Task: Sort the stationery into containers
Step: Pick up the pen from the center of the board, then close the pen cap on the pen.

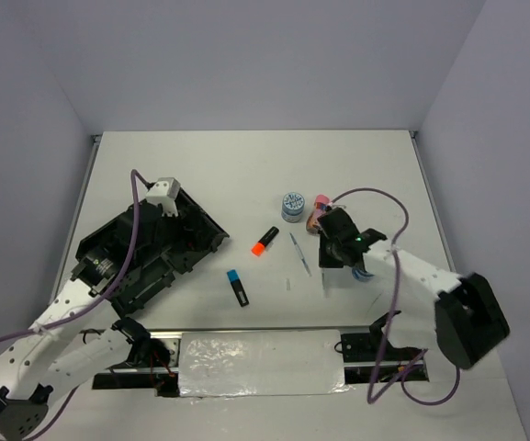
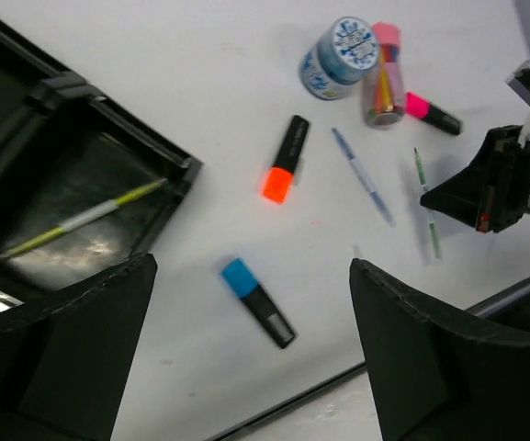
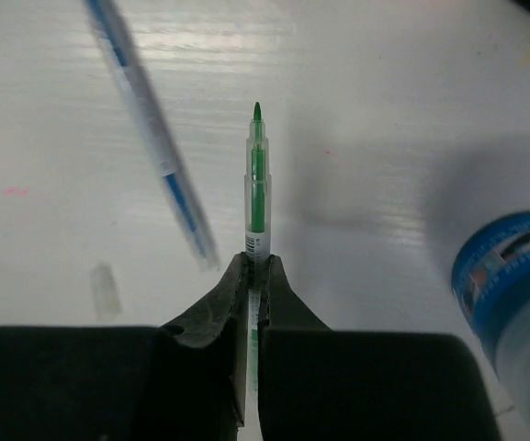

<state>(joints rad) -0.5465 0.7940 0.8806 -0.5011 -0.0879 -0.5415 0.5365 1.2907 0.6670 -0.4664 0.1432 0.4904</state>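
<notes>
My right gripper [image 3: 256, 262] is shut on a thin green pen [image 3: 258, 184], whose tip points up off the table ahead of the jaws. The top view shows that gripper [image 1: 327, 255] right of centre. A blue pen [image 3: 150, 129] lies just left of it and a blue-white jar to its right. My left gripper [image 2: 253, 266] hangs open and empty beside the black organiser tray [image 2: 62, 119], which holds a yellow-grey pen [image 2: 85, 217]. A blue-capped highlighter [image 2: 257, 301] lies on the table below it, and an orange-capped highlighter [image 2: 284, 159] lies further out.
Behind the right gripper stand another jar and a pink-orange tube [image 1: 318, 209]. A pink-capped highlighter [image 2: 432, 112] lies beside them. A small clear scrap [image 3: 106, 291] sits near the blue pen. The tray [image 1: 145, 248] occupies the left of the table.
</notes>
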